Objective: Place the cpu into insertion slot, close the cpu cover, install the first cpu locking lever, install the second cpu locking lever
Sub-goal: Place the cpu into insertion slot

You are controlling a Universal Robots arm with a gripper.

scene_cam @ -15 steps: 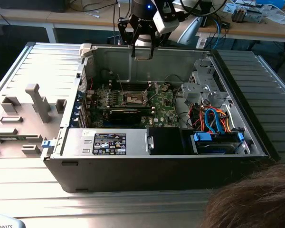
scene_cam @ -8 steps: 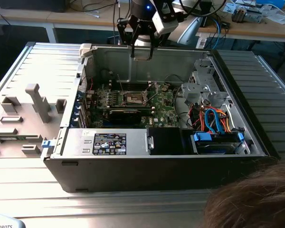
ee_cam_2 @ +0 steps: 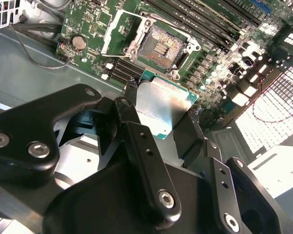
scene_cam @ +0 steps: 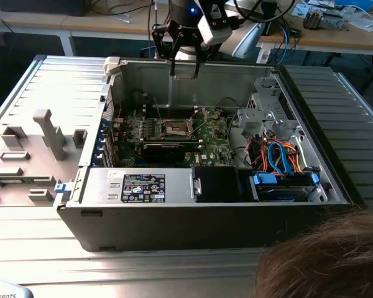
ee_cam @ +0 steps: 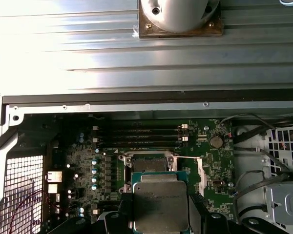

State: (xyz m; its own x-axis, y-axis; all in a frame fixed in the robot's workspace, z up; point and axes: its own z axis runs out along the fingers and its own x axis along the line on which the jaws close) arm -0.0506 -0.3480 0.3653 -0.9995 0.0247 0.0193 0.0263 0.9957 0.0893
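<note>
My gripper [scene_cam: 183,67] hangs above the far wall of the open computer case [scene_cam: 174,223], shut on the cpu [ee_cam_2: 166,105]. The cpu is a flat silver-topped square chip with a green edge, pinched by two opposite sides between the black fingers [ee_cam_2: 136,131]. Below it on the green motherboard [scene_cam: 208,141] the insertion slot [ee_cam_2: 159,46] lies uncovered, showing its dark contact field. The cpu cover [ee_cam_2: 118,30], a silvery frame, is swung open beside the slot. In the first wrist view the held cpu [ee_cam: 161,204] hides part of the insertion slot [ee_cam: 149,163].
Long black memory slots [ee_cam_2: 205,22] run beside the socket. A drive cage with blue and orange cables [scene_cam: 280,155] fills the case at the exterior view's right, and a labelled power supply [scene_cam: 143,186] sits at the near wall. A person's hair [scene_cam: 326,261] is in the near right corner.
</note>
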